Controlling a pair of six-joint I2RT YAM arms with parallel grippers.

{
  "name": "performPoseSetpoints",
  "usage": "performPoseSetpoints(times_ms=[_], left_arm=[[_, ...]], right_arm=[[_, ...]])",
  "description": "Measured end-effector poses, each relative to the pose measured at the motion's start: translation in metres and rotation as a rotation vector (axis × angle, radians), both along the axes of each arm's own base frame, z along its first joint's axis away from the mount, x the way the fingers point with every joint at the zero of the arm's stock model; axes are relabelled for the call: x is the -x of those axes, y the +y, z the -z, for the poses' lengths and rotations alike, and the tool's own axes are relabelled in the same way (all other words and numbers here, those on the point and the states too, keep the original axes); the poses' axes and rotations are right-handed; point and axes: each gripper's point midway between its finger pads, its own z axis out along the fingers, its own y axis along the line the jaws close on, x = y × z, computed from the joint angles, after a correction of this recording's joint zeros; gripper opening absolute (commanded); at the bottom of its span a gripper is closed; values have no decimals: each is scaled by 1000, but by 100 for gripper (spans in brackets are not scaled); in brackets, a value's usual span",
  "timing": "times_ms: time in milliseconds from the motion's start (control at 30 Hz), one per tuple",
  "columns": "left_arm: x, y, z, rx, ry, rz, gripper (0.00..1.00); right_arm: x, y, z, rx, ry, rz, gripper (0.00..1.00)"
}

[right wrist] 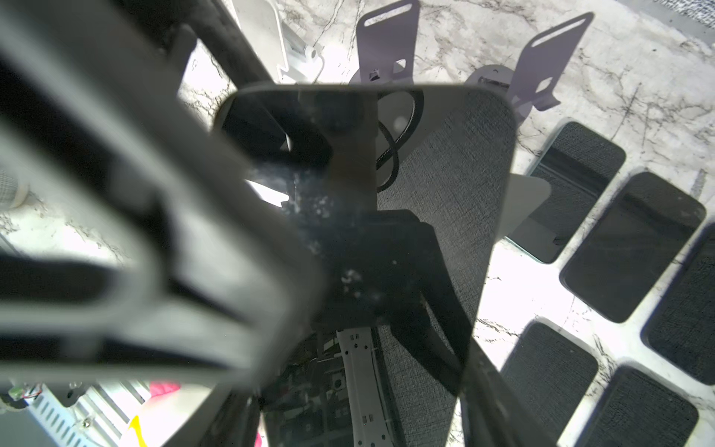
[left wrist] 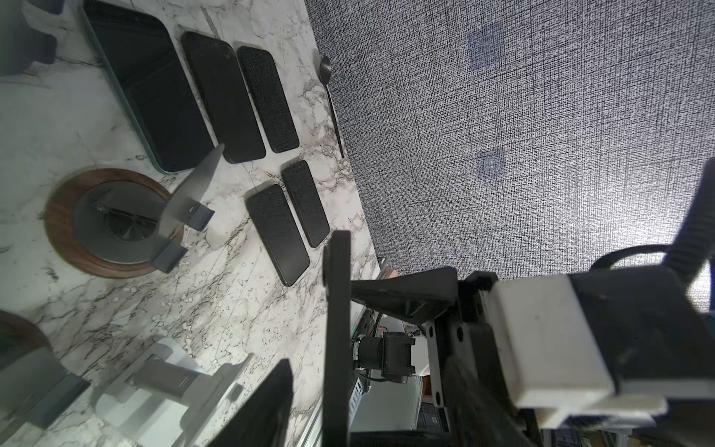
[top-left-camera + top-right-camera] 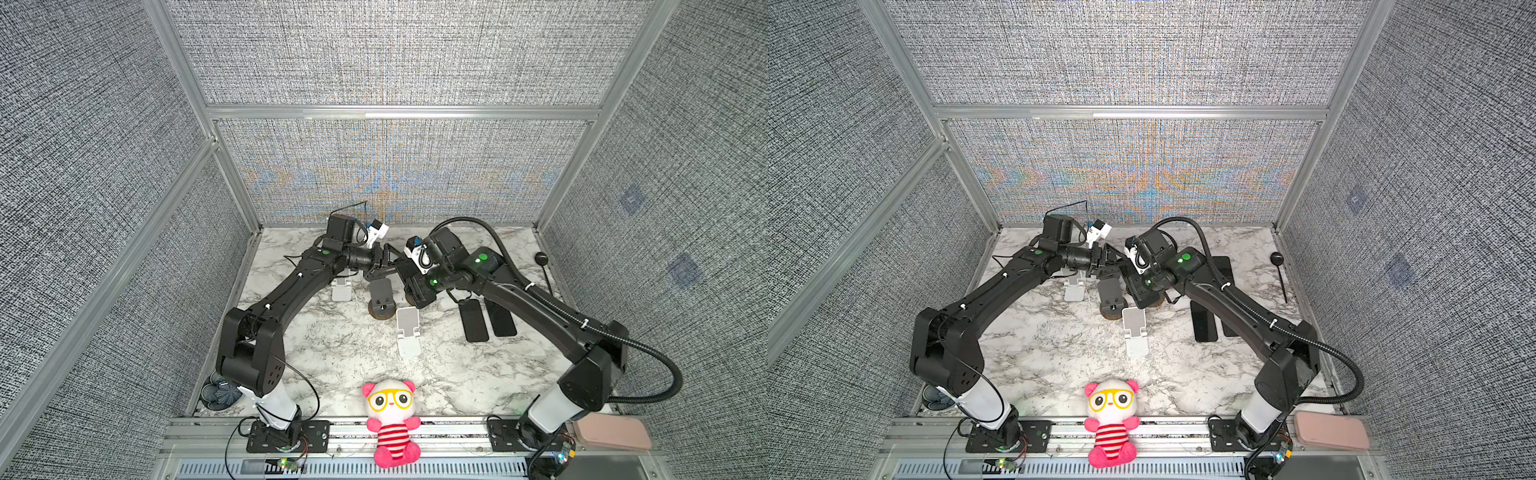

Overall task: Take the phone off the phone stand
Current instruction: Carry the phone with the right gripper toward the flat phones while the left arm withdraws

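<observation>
- The dark stand point(image 3: 380, 296) and its neighbours hold nothing: lift-off looks done.
- The phone point(image 1: 445, 174) hangs above them, clamped in your right gripper point(image 1: 329, 278).
- Your left gripper point(image 3: 390, 261) gapes beside it; only setting down is left.

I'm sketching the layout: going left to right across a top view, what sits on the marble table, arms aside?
Far white stand, grey stand, near white stand, black phone, second black phone, black spoon.
</observation>
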Motion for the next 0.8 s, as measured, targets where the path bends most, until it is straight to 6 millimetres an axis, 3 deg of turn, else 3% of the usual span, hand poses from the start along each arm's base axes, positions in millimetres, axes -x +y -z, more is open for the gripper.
performPoseSetpoints(times_ms=[200, 333, 467, 567, 800], left_arm=[[-14, 20, -4, -7, -14, -60, 71], [-23, 42, -8, -62, -62, -131, 71], [-24, 62, -2, -104, -95, -193, 70], [-28, 80, 5, -160, -102, -255, 70], [-34, 114, -15, -256, -254, -381, 70]], right_arm=[[1, -34, -7, 1, 8, 99, 45], [7, -74, 0, 26, 44, 215, 40], [21, -117, 22, 72, 113, 352, 36], [32, -137, 46, 112, 180, 422, 34], [36, -141, 103, 179, 310, 477, 30]])
